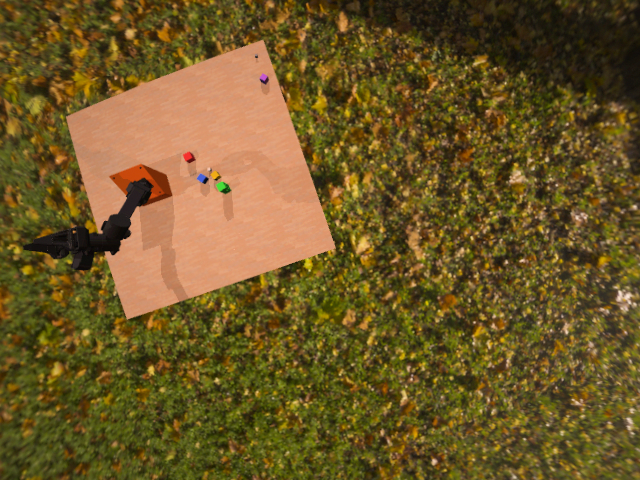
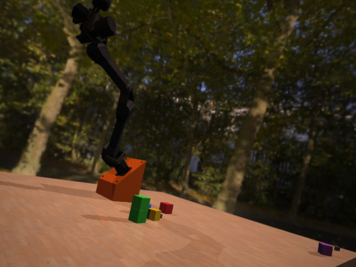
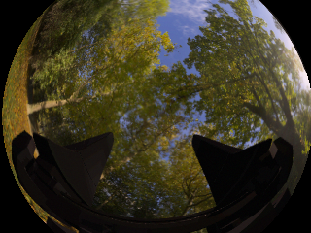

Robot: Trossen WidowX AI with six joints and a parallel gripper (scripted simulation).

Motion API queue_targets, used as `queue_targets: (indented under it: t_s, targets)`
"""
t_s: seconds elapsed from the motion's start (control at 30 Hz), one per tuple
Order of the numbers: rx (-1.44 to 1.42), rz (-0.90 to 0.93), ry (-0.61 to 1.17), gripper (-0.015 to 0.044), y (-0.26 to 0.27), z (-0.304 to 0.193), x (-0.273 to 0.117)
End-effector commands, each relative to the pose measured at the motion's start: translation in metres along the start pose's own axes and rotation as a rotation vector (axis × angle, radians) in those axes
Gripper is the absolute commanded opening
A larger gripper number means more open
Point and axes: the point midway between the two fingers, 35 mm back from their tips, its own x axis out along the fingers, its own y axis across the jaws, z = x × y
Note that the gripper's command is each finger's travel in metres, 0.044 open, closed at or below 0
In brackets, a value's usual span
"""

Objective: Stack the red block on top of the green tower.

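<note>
- The gripper (image 1: 31, 246) hangs out past the board's left edge, at about 8 o'clock from the base in the top view, over leafy grass (image 1: 439, 310).
- Its fingers stand wide apart with nothing between them; the wrist view looks up through the gap at tree crowns (image 3: 214, 58) and sky.
- The arm (image 1: 121, 219) runs from the gripper up to the orange base (image 1: 142, 181), which sits near the board's (image 1: 248, 242) left side.
- In the exterior view the arm rises tall from the base, and the gripper is cut off at the top edge.
- The red block (image 1: 188, 156) lies flat on the board at about 2 o'clock from the base in the top view, alone and untouched.
- The blue block (image 1: 202, 178) is at 4 o'clock from the red block, a little apart from it.
- The yellow block (image 1: 215, 175) sits just right of the blue one, with a small pale ball (image 1: 209, 168) at its 11 o'clock.
- The green tower (image 1: 222, 187) stands at 5 o'clock from the yellow block, close beside it; the exterior view shows it as two green cubes stacked upright.
- The tower is well apart from the gripper.
- A purple block (image 1: 263, 78) rests far off near the board's top corner, at 1 o'clock from the red block, with a tiny dark object (image 1: 256, 56) beyond it.
</note>
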Motion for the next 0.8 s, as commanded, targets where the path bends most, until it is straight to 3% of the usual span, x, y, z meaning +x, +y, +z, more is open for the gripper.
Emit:
queue_targets:
  t_s: [0.0, 0.4, 0.77]
  targets:
    - [0.001, 0.002, -0.002, 0.0426, 0.001, 0.0, 0.0]
    - [0.146, 0.276, -0.182, 0.044, 0.107, 0.06, 0.014]
    - [0.302, 0.591, -0.373, 0.044, 0.206, 0.136, -0.026]
